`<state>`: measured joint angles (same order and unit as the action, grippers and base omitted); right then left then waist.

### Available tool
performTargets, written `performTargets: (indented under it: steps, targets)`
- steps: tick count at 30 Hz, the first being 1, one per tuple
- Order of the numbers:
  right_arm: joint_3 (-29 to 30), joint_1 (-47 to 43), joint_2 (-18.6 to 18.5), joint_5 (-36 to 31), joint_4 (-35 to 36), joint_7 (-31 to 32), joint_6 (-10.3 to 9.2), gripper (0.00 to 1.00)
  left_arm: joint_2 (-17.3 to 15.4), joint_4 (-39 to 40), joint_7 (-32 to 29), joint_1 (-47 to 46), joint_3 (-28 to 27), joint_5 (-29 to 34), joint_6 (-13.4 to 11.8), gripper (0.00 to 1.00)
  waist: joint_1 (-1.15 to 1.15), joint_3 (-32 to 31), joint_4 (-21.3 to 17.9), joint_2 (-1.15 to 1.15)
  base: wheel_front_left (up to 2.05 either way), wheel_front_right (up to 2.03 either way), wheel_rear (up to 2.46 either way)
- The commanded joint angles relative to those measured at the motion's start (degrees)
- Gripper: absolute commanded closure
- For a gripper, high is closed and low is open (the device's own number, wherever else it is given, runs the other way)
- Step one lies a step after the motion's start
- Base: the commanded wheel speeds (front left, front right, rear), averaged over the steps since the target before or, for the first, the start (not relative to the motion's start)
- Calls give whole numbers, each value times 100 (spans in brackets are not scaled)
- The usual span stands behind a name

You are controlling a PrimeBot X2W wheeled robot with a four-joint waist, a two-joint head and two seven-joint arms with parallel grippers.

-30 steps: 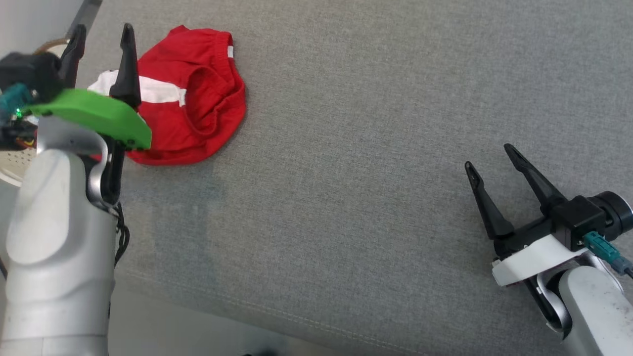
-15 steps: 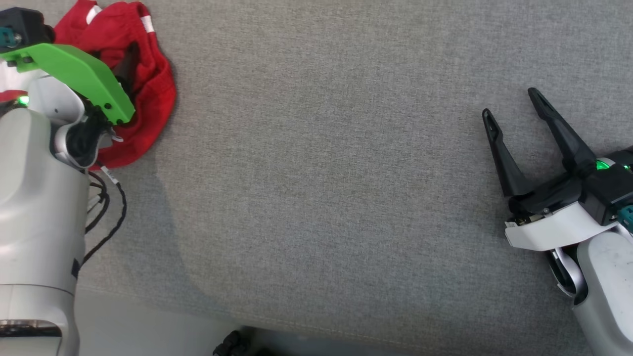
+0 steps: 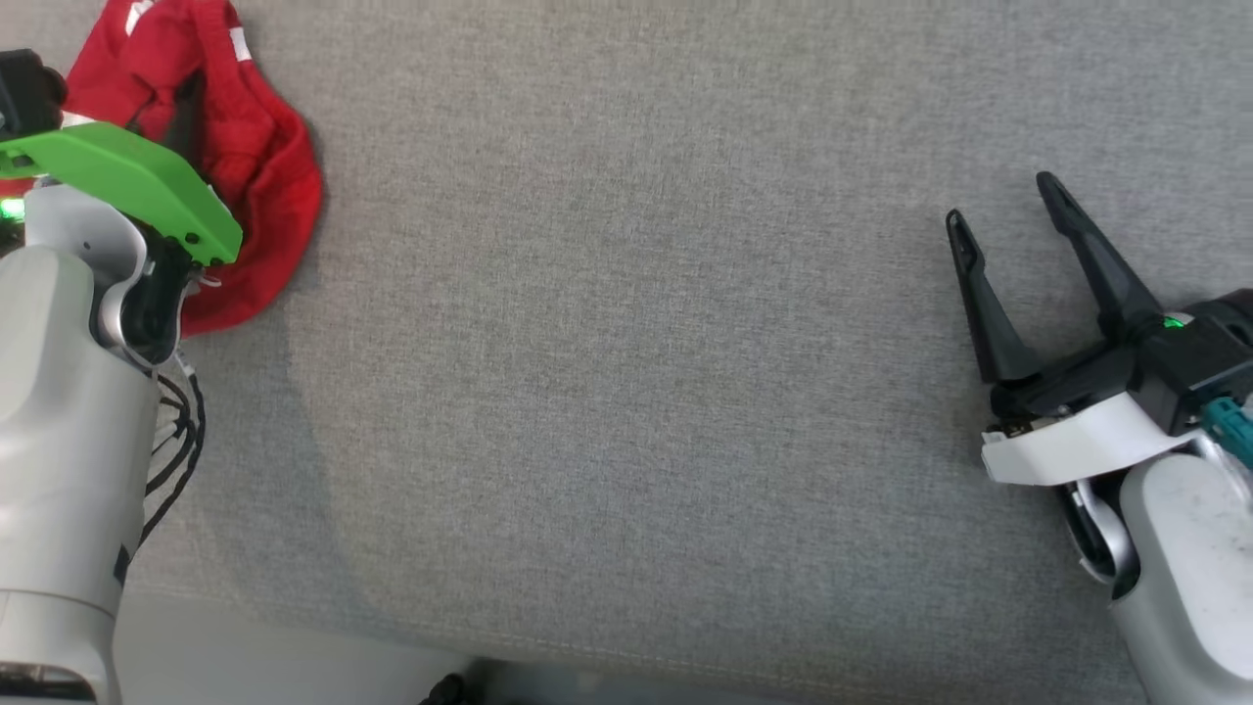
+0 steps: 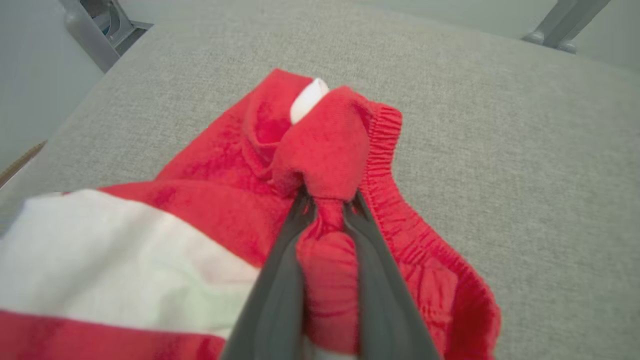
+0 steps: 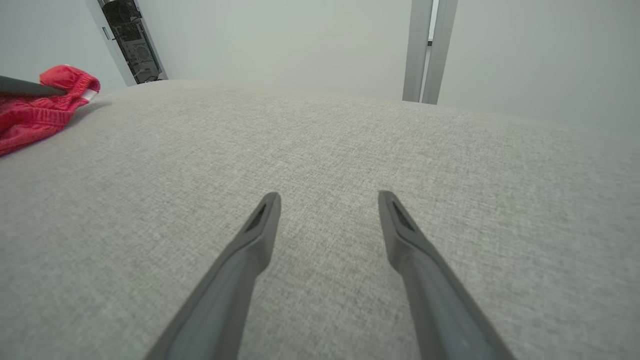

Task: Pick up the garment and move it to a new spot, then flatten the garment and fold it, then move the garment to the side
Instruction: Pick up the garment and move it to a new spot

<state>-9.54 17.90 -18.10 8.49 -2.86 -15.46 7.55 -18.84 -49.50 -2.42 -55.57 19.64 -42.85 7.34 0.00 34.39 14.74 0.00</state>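
The garment (image 3: 264, 186) is red with a white band and lies bunched at the far left of the grey cushion (image 3: 626, 343). In the left wrist view my left gripper (image 4: 327, 202) is shut on a raised fold of the garment (image 4: 325, 145), and the cloth bulges between and over the fingers, hiding their tips. In the head view the left gripper (image 3: 184, 110) sits sunk into the red cloth beneath its green wrist plate. My right gripper (image 3: 998, 201) rests far to the right, open and holding nothing. The right wrist view shows the right gripper (image 5: 327, 197) spread over bare cushion, with the garment (image 5: 30, 115) at far left.
The cushion's front edge (image 3: 587, 651) runs along the bottom of the head view, with pale floor below. Grey metal legs (image 4: 95, 30) stand beyond the cushion's far corner. A grey post (image 5: 427, 50) and a dark rack (image 5: 132, 40) stand against the wall.
My left gripper has gone down into the garment and shut on a fold of it. The head camera has shifted, so the garment sits further left. The right gripper stays open.
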Motion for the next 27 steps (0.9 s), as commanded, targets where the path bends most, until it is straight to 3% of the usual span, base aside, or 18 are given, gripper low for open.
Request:
performTargets:
  steps: [1,9,17,22,27]
  targets:
    - [-46,-171,65,46,-175,51,-13,0,-123,137,173,90,61,-58,21,100,0,-381,-136,0,0,0,0]
    - [-173,-291,606,189,-328,33,-12,0,-618,1227,658,604,487,-359,18,100,0,-1485,-715,0,0,0,0]
    - [-175,-515,997,265,-365,32,-12,0,-1004,2754,377,1086,625,-494,-104,100,0,-2235,-1693,0,0,0,0]
    - [-178,-582,1144,315,-379,32,-12,0,-994,3694,83,1266,618,-630,-342,100,0,-2389,-2398,0,0,0,0]
    - [-196,-558,1283,351,-376,32,-12,0,-785,4320,-143,1223,772,-677,-510,100,0,-2342,-3062,0,0,0,0]
